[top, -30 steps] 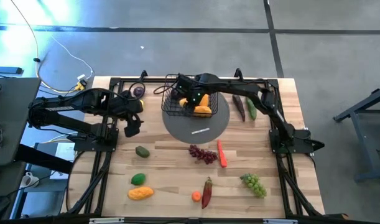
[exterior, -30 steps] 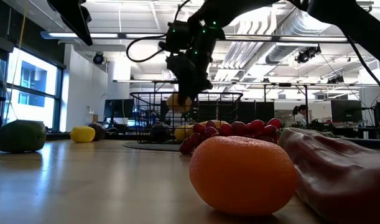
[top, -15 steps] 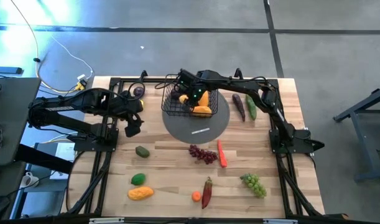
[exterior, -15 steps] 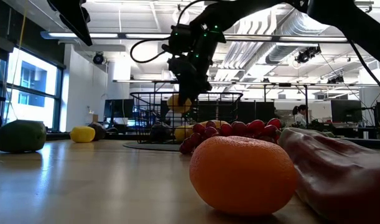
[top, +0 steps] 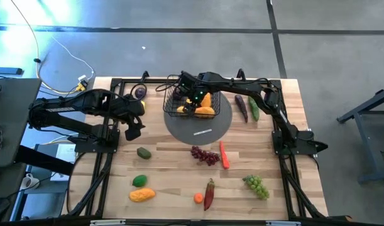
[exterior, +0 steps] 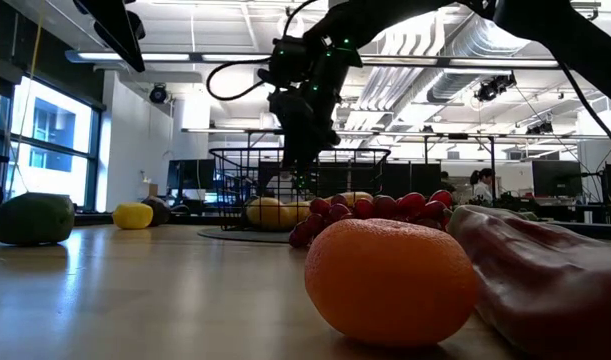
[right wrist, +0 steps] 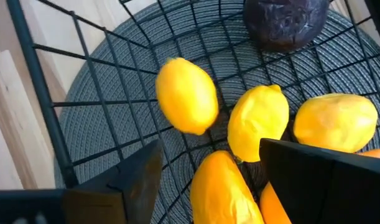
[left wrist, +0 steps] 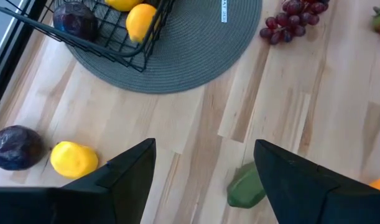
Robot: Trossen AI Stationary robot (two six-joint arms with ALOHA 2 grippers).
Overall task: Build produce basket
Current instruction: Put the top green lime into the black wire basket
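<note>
Right pincer [right wrist: 208,177] hangs over basket [top: 174,107] on grey mat [top: 207,129], fingers apart, nothing held. Lemons [right wrist: 186,95] lie inside basket. Left pincer [left wrist: 205,168] waits near counter's left edge, apart, empty.

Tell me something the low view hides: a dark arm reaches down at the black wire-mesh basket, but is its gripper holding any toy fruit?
Observer: No. In the right wrist view the right gripper is open over the black wire-mesh basket, with nothing between its fingers.
Operator: What is inside the basket?
Observer: Yellow toy lemons, other yellow-orange fruit and a dark purple toy plum.
Operator: And the other arm?
Observer: The left gripper hangs open and empty over bare wood beside the round grey woven mat, near a lone yellow lemon on the table.
</note>
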